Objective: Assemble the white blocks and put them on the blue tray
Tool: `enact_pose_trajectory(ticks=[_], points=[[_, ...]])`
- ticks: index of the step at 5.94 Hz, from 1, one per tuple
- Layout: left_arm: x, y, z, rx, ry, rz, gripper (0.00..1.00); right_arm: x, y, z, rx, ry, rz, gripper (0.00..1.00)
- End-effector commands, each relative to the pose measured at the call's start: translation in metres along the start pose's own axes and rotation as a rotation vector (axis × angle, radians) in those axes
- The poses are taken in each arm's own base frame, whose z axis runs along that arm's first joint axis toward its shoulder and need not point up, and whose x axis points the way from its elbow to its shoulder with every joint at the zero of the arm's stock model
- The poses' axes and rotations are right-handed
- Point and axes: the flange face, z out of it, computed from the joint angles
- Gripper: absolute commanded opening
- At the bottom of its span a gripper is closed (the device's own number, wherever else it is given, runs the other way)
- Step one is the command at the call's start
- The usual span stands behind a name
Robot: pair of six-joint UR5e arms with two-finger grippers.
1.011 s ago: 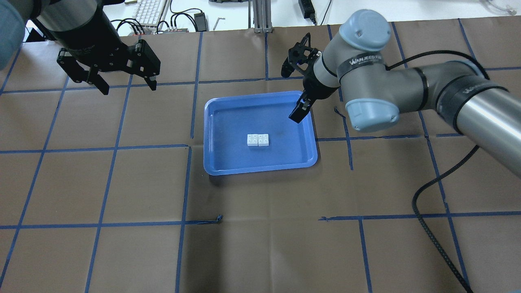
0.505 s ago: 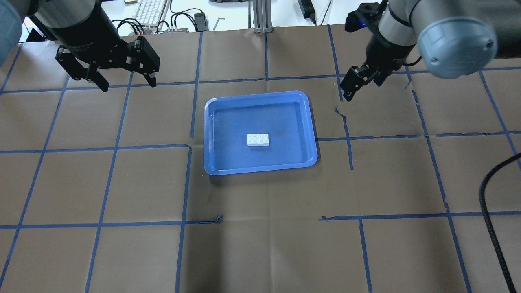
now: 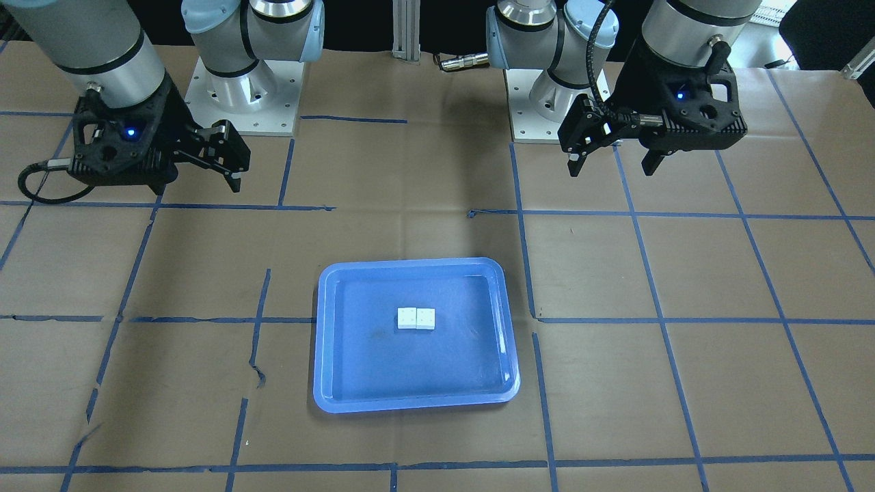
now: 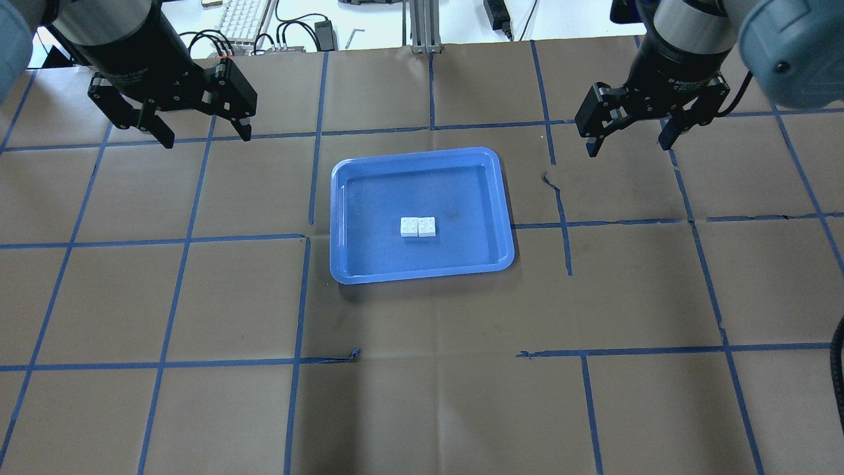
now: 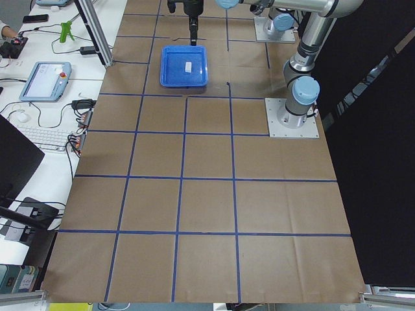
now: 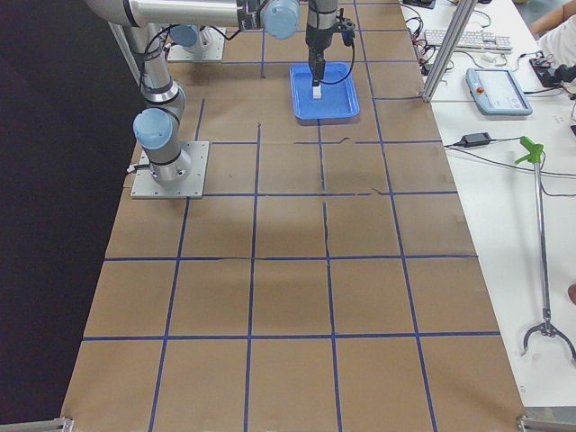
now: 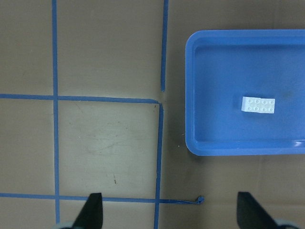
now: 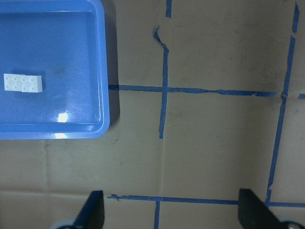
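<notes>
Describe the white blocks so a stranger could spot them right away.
On the brown table gridded with blue tape lies one blue tray. Near its centre sit the white blocks, two studded bricks joined side by side, the only things in the tray.

A robotics lab: two industrial arms (image 3: pixel 102 55) bolted on metal base plates (image 3: pixel 284 109) to a table (image 4: pixel 422 409) papered brown and gridded with blue tape (image 4: pixel 132 242), beside white benches (image 6: pixel 504 180) holding a teach pendant (image 6: pixel 498 91), a keyboard (image 5: pixel 45 137) and cables.
</notes>
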Motion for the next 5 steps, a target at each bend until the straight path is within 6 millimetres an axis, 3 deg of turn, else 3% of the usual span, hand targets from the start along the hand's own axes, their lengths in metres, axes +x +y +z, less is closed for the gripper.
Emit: enact_pose_trajectory(ticks=[1, 5], points=[[0.0002, -0.001, -0.004, 0.007, -0.001, -0.001, 1.0, -0.0133, 0.0049, -0.0035, 0.008, 0.003, 0.012, 1.0], [0.002, 0.0038, -0.0116, 0.021, 0.003, 0.001, 1.0, -0.0052, 0.0031, -0.0042, 0.013, 0.006, 0.026, 1.0]])
